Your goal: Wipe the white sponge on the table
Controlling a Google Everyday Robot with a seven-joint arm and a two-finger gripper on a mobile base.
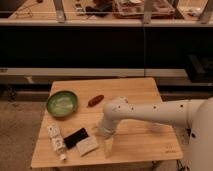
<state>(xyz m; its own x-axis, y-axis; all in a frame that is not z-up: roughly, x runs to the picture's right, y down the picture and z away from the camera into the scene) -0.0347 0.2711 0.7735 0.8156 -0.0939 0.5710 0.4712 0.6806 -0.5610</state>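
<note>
Arm (155,111) outstretched; gripper (108,146) low, jaws seemingly apart.

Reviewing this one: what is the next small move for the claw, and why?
Probably a short shift left and down onto the white sponge. The claw hangs open and empty just right of the sponge, near the front edge of the table. The sponge lies flat, ungrasped, beside the black rectangle, so it must be gripped before any wiping.

Small flat white sponge (87,145), slightly askew, front-left on the light wooden table (142,92), gripper (108,148) just beside it.
</note>
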